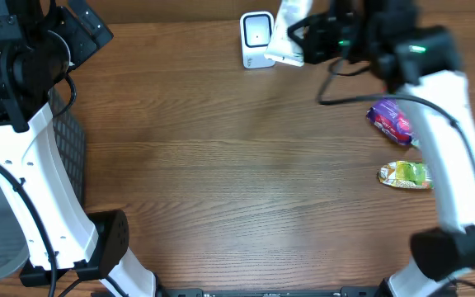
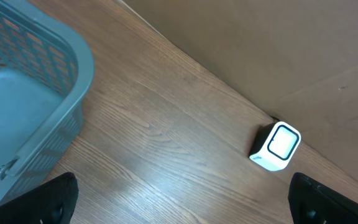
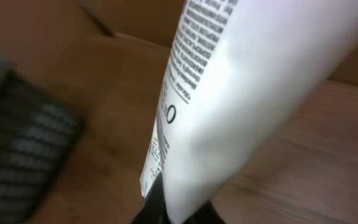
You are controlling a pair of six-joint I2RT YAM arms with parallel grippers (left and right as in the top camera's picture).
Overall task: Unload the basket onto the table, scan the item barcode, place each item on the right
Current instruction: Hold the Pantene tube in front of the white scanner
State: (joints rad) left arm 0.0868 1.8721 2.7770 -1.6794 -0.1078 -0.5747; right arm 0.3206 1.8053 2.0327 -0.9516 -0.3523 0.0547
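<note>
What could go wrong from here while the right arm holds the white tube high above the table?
The white tube hangs high, well clear of the scanner; a small move would not knock the scanner over.
The right wrist view shows only print, no barcode, so the code may face away and the scan may fail.
The right end effector seems to grip the tube at one end, so it may sag or slip.

brown wood-grain table [image 1: 221, 165]: matt, faint sheen. grey lattice plastic basket [image 2: 36, 93]: matt. small white plastic scanner box [image 2: 276, 146]: smooth, glossy window. white soft plastic tube with black print [image 3: 247, 93]: smooth satin. purple packet [image 1: 392, 122] and green-yellow packet [image 1: 404, 174]: glossy crinkled film.
</note>
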